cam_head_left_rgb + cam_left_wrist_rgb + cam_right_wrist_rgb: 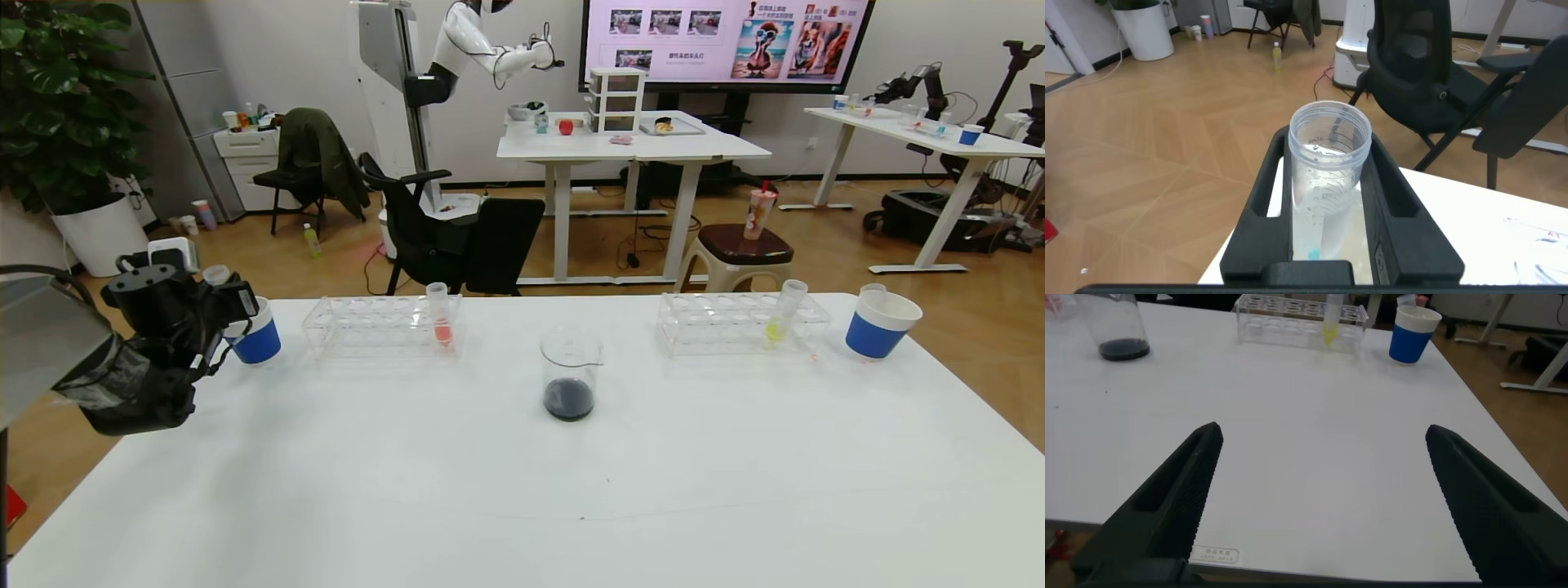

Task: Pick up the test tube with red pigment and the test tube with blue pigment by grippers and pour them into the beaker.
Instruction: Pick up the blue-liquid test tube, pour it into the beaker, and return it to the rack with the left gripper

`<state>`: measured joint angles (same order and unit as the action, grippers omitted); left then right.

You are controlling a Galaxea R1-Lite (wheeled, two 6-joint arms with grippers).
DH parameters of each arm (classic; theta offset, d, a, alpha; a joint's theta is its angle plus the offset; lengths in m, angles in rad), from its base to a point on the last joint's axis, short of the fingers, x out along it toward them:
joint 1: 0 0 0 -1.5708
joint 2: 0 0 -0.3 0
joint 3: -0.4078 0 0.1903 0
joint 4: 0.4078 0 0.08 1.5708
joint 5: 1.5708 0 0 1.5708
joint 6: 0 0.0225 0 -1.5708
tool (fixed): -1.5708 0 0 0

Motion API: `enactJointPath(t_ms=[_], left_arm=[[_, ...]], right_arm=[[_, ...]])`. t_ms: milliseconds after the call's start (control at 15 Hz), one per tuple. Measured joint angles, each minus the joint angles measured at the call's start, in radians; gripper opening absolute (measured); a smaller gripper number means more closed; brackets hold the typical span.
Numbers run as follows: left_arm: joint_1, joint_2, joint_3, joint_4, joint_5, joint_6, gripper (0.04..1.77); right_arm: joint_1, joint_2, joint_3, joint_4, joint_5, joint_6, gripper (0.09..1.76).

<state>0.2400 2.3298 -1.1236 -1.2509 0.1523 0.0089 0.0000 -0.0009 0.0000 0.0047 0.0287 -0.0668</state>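
My left gripper (214,304) is at the table's far left edge, shut on a clear test tube (1326,175) that looks nearly empty. The tube's open rim (215,273) sticks up above the jaws. A small blue patch shows near its bottom; I cannot tell whether it is liquid or the cup behind. The beaker (570,371) stands mid-table with dark purple liquid in its bottom, and it also shows in the right wrist view (1123,331). No tube with vivid red or bright blue liquid shows. My right gripper (1323,498) is open and empty over the table's front, out of the head view.
A left rack (359,327) holds a salmon-orange tube (441,318). A right rack (727,322) holds a yellow-green tube (782,314). Blue-and-white paper cups stand at far left (260,335), right behind my left gripper, and far right (878,325). A clear rim shows in the right cup.
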Motion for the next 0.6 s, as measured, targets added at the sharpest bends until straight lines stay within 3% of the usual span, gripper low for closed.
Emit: enactJointPath(t_ms=[200,267,400,467,600], left_arm=[[0.000,0.024,0.011,-0.040,-0.006,-0.001,0.56],[0.000,0.028,0.013,-0.040,-0.005,0.001,0.76],[-0.001,0.029,0.021,-0.040,-0.005,0.003,1.48],[-0.001,0.029,0.023,-0.041,-0.005,0.003,1.69],[0.000,0.021,0.024,-0.040,-0.005,0.002,1.75]], right_arm=[[0.000,0.000,0.000,0.000,0.000,0.000,1.73],[0.000,0.000,0.000,0.000,0.000,0.000,1.73],[0.000,0.000,0.000,0.000,0.000,0.000,1.73],[0.000,0.000,0.000,0.000,0.000,0.000,1.73],[0.000,0.000,0.000,0.000,0.000,0.000,1.73]])
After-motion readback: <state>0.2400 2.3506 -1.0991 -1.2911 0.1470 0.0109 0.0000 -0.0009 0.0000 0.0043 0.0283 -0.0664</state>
